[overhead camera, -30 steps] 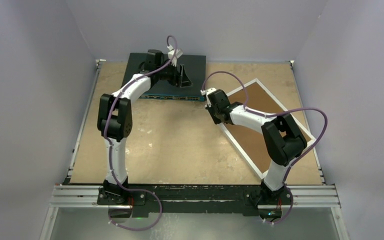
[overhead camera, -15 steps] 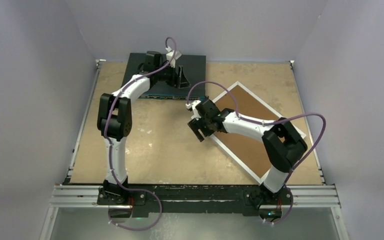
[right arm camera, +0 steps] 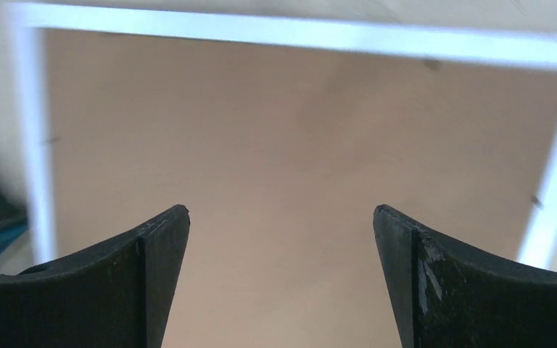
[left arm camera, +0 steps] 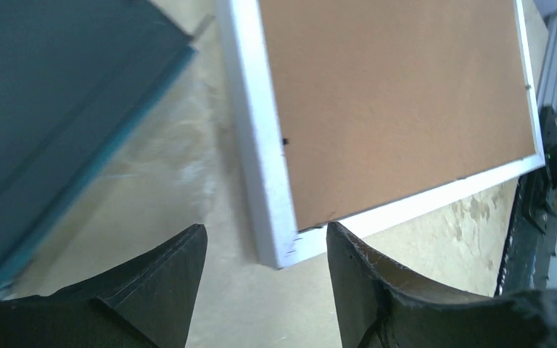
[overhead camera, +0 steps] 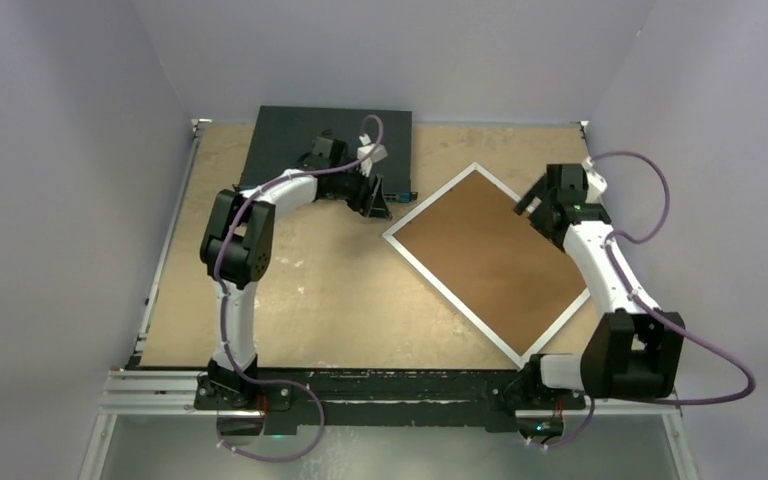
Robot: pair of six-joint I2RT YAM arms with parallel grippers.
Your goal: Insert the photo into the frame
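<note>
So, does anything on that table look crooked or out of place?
The frame lies askew, turned diagonally to the table's edges, one corner near the dark box. It shows only a brown board; no photo is in view. Nothing looks spilled or broken.

The large rectangular picture frame with a thin white border (overhead camera: 453, 297) lies flat on the tan tabletop (overhead camera: 330, 290), right of centre. It is rotated diamond-wise relative to the table edges. A plain brown board (overhead camera: 485, 258) fills its opening, facing up.
</note>
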